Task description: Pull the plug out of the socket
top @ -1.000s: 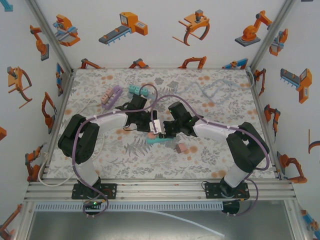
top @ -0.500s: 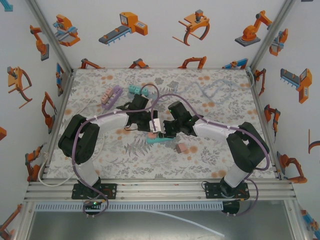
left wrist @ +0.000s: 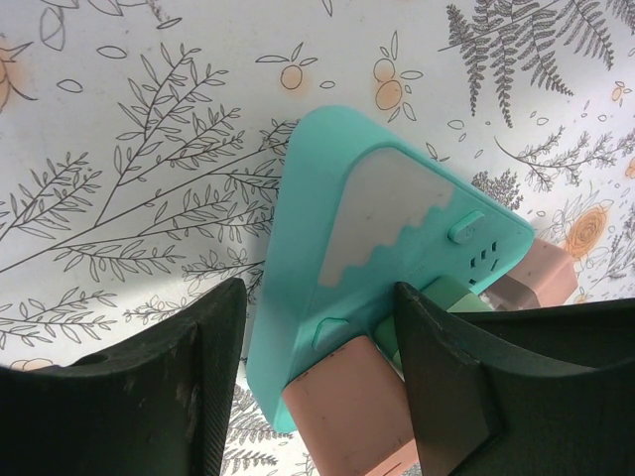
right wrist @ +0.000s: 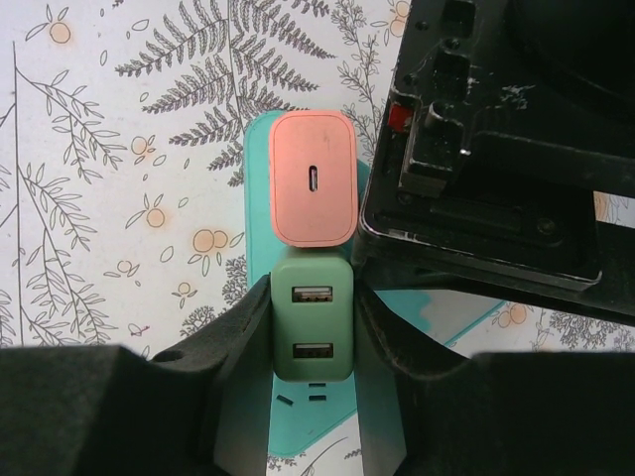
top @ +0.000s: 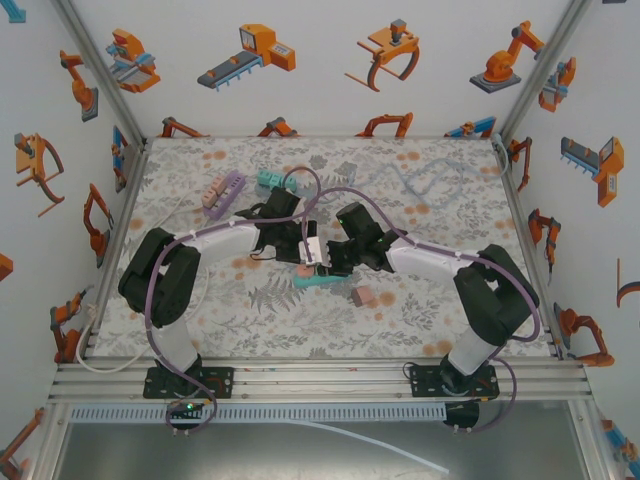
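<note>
**Teal power strip [top: 321, 282] with two chargers, mid-table.** The strip is held tilted up off the floral tablecloth [top: 250, 310] between the two grippers. Its long axis runs roughly left to right in the top view.

Two chargers are seated side by side along that axis: a pink USB-C charger [right wrist: 314, 178] and a green twin-port USB charger [right wrist: 313, 322]. Both stand up from the strip's face, with their ports turned towards the right wrist camera.

The right gripper [right wrist: 313, 302] is closed on the green charger, one finger pressed to each flank. This charger is therefore taken to be the plug to be drawn; it is not yet out of its socket.

The left gripper [left wrist: 319, 297] is closed on the strip's width, at the pink charger's end. A sliver of cloth is seen between one finger [left wrist: 213, 367] and the strip's edge, but the strip is clamped.

The withdrawal axis is judged to lie square to the strip's face, back along the right fingers. A sideways pull would be expected to drag on the clamped strip.
</note>
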`<state>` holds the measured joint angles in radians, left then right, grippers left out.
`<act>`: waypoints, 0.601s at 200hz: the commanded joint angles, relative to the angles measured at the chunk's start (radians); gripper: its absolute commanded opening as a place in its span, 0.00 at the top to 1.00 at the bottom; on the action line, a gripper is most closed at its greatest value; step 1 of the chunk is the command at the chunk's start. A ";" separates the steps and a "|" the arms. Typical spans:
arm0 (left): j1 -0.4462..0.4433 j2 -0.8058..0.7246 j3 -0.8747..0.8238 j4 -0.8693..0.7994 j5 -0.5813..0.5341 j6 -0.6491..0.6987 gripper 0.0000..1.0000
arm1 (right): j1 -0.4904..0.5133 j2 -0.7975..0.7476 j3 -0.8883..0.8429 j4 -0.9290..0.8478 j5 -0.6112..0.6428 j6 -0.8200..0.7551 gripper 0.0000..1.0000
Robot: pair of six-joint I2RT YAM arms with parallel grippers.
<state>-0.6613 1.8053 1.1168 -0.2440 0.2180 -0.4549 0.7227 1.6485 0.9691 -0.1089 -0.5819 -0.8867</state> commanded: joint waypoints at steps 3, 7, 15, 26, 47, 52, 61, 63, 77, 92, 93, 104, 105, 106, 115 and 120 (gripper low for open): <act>0.000 0.104 -0.061 -0.179 -0.208 0.068 0.43 | 0.006 -0.097 0.075 0.014 -0.056 0.020 1.00; -0.001 0.105 -0.059 -0.180 -0.207 0.069 0.43 | 0.006 -0.100 0.075 0.012 -0.058 0.020 1.00; -0.001 0.108 -0.058 -0.181 -0.211 0.071 0.43 | 0.006 -0.104 0.074 0.008 -0.059 0.021 1.00; -0.001 0.107 -0.061 -0.182 -0.218 0.070 0.43 | 0.006 -0.105 0.074 0.003 -0.064 0.022 1.00; 0.000 0.106 -0.065 -0.182 -0.223 0.070 0.43 | 0.006 -0.106 0.075 -0.006 -0.068 0.020 1.00; 0.000 0.107 -0.064 -0.182 -0.223 0.069 0.43 | 0.006 -0.106 0.075 -0.008 -0.071 0.020 1.00; -0.001 0.108 -0.066 -0.183 -0.223 0.069 0.43 | 0.006 -0.108 0.077 -0.008 -0.074 0.021 1.00; 0.000 0.108 -0.067 -0.183 -0.223 0.067 0.43 | 0.006 -0.108 0.077 -0.009 -0.076 0.021 1.00; 0.000 0.108 -0.069 -0.183 -0.223 0.068 0.43 | 0.006 -0.111 0.077 -0.009 -0.078 0.021 1.00; 0.000 0.107 -0.070 -0.184 -0.224 0.068 0.43 | 0.007 -0.116 0.077 -0.013 -0.075 0.020 1.00; 0.000 0.106 -0.069 -0.184 -0.225 0.068 0.43 | 0.007 -0.116 0.077 -0.013 -0.075 0.020 1.00; -0.001 0.107 -0.069 -0.186 -0.228 0.070 0.43 | 0.007 -0.122 0.076 -0.017 -0.075 0.020 1.00; -0.001 0.108 -0.069 -0.186 -0.228 0.069 0.43 | 0.007 -0.122 0.076 -0.017 -0.075 0.020 1.00; -0.001 0.108 -0.069 -0.187 -0.229 0.069 0.43 | 0.007 -0.124 0.076 -0.017 -0.074 0.020 1.00; 0.000 0.110 -0.066 -0.186 -0.229 0.069 0.43 | 0.007 -0.128 0.074 -0.018 -0.076 0.021 1.00; 0.000 0.112 -0.066 -0.186 -0.229 0.068 0.43 | 0.007 -0.131 0.071 -0.017 -0.077 0.021 1.00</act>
<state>-0.6697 1.8111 1.1221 -0.2440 0.2184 -0.4553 0.7223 1.6211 0.9741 -0.1520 -0.5755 -0.8864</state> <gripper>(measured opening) 0.574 0.334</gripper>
